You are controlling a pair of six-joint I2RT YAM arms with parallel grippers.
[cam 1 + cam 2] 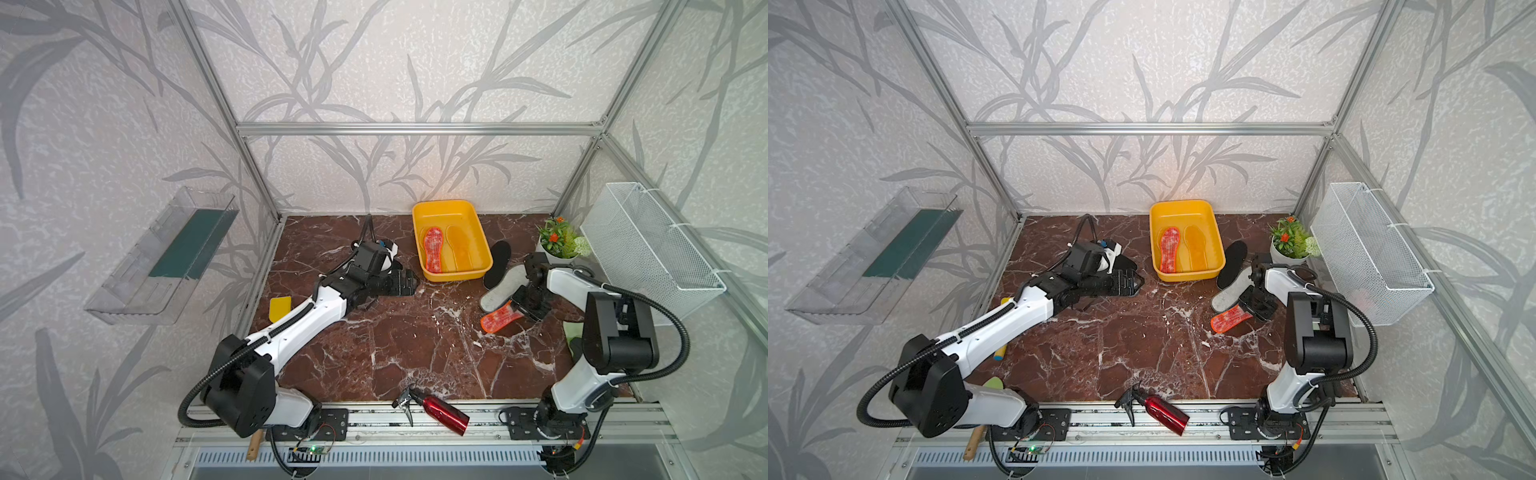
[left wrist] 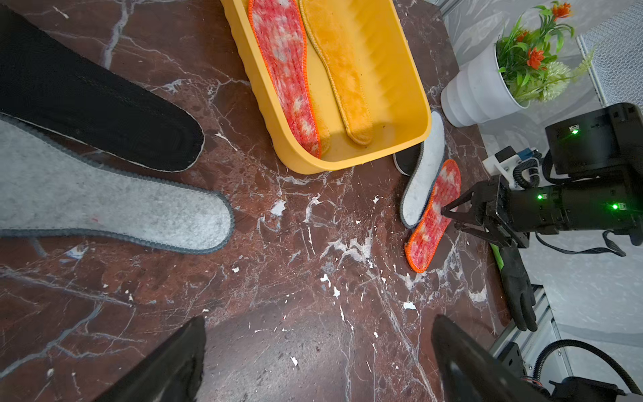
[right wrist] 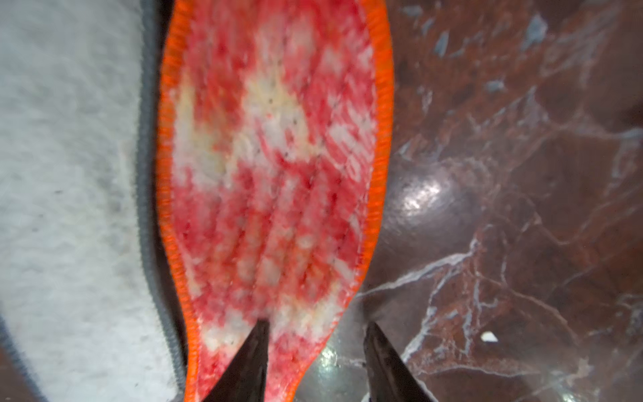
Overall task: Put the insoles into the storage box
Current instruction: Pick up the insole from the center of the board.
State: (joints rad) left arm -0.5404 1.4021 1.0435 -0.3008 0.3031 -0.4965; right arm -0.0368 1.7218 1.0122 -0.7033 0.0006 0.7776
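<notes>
Storage box: the shallow rectangular yellow plastic storage box (image 1: pixel 444 212) stood at the back of the red-brown marble table (image 1: pixel 395 353), close to the rear wall.
Inside the box: a red-orange mottled insole (image 1: pixel 433 249) and a fluffy yellow-orange insole (image 1: pixel 459 247) lay side by side along its floor.
Right of the box: a loose red-orange mottled insole (image 1: pixel 500 318) lay on the marble, alongside a light grey felt insole (image 1: pixel 500 286). A black insole (image 1: pixel 498 257) lay beyond the grey one, touching it.
Right gripper: the right gripper (image 2: pixel 449 216) was down at the loose red-orange mottled insole with its jaws about half spread. One fingertip rested on the pad's top and the other stood just off its stitched edge, over bare marble. It held nothing.
Left gripper: the left gripper (image 2: pixel 319 317) was spread wide and empty, raised over bare marble in front of the box.
Beside the left gripper: a second black insole (image 2: pixel 87 94) and a second light grey felt insole (image 2: pixel 104 202) lay flat next to each other on the marble.
Far right corner: a white pot of artificial flowers (image 1: pixel 561 243) stood beside a white wire mesh basket (image 1: pixel 648 249).
Front rail: a red spray bottle (image 1: pixel 440 409) lay on its side.
</notes>
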